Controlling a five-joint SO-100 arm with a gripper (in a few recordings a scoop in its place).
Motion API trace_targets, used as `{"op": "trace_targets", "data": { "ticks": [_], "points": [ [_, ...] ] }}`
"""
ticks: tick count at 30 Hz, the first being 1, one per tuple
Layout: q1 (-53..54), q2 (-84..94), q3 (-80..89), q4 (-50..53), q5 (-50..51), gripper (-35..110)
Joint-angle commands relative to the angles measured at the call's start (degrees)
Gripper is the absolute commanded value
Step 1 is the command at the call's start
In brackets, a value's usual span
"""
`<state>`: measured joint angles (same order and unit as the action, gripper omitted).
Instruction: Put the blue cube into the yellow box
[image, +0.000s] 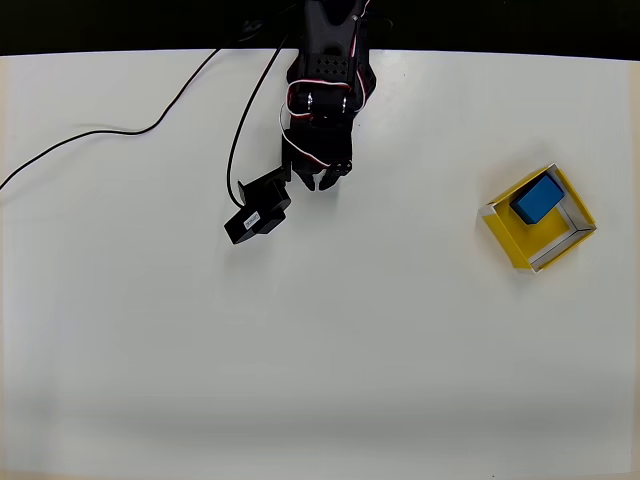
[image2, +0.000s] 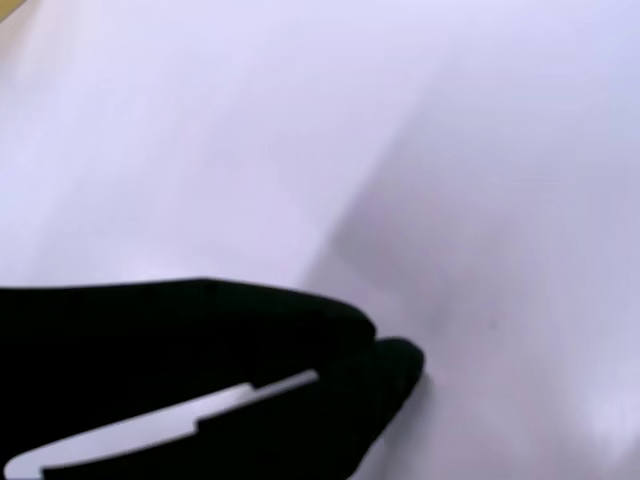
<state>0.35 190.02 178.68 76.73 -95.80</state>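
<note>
Item 1: blue cube (image: 537, 198), smooth, slightly oblong block, lying inside the yellow box (image: 505, 232) against its upper corner; task apparently complete. Item 2: yellow box, shallow square tray, pale rims, set diagonally on the matte white table (image: 320, 360). Item 3: black gripper (image: 322, 178), well apart, fingers together, empty.

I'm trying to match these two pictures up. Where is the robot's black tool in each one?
Overhead view: the tool hangs just left of the top centre, tips pointing down the picture, far left of the yellow box.
Wrist view: the tool fills the lower left.
Shared landmark: the white table.
</note>
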Motion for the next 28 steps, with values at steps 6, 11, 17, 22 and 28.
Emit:
{"op": "trace_targets", "data": {
  "ticks": [6, 11, 17, 22, 28],
  "points": [
    [3.1, 1.6, 1.6, 1.0, 5.1, 3],
    [2.5, 1.6, 1.6, 1.0, 5.1, 3],
    [2.4, 1.5, 1.6, 1.0, 5.0, 3],
    [2.4, 1.5, 1.6, 1.0, 5.0, 3],
    [2.4, 1.5, 1.6, 1.0, 5.0, 3]
  ]
}}
